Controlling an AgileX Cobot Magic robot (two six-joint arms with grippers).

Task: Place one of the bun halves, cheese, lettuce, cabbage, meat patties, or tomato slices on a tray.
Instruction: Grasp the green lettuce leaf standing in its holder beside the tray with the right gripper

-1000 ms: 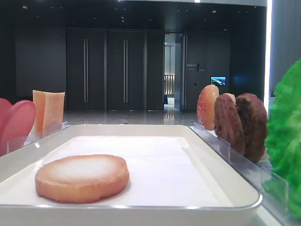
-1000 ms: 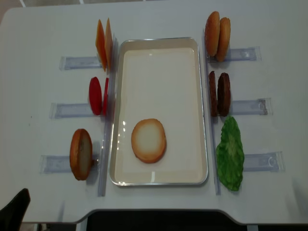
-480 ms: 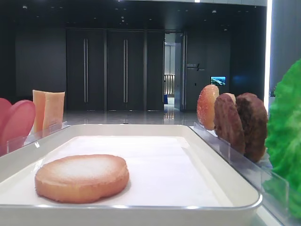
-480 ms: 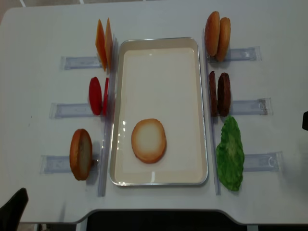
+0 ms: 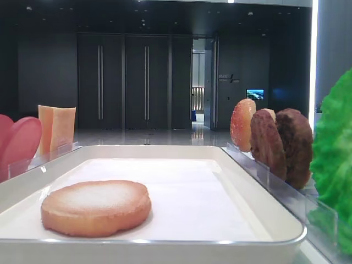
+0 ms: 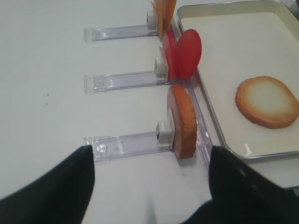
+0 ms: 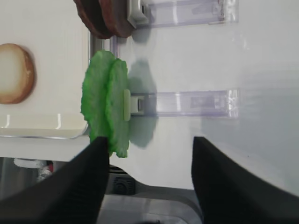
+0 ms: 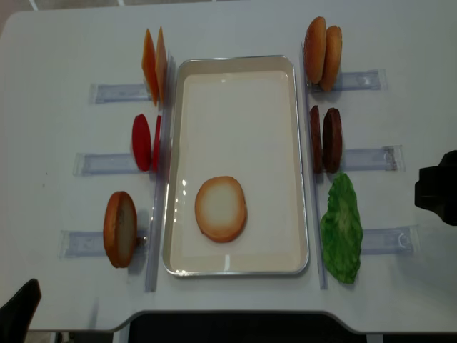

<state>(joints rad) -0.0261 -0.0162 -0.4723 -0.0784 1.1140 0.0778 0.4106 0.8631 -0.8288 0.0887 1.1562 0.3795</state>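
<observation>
White and glossy, the shallow rectangular tray (image 8: 235,64) with rounded corners lay in the middle of a pale worktop (image 8: 57,50). One round bun half (image 8: 221,209) lay flat on it near the front, its paler toasted face up inside a golden-tan rim. Other food stood on edge in clear plastic holders (image 8: 118,93) along both sides. On the left were thin orange-yellow cheese squares (image 8: 154,64), smooth red tomato slices (image 8: 141,141) and a further bun half (image 8: 120,229). On the right were two more bun halves (image 8: 323,53), rough dark brown meat patties (image 8: 325,139) and ruffled bright green lettuce (image 8: 340,229). Seen from its wrist camera, the right pincer (image 7: 147,186) hung above the worktop just beside the lettuce, its dark fingers (image 7: 77,186) about half open and empty. The left pincer (image 6: 149,186) hovered near the left bun half, fingers likewise parted and gripping nothing.
</observation>
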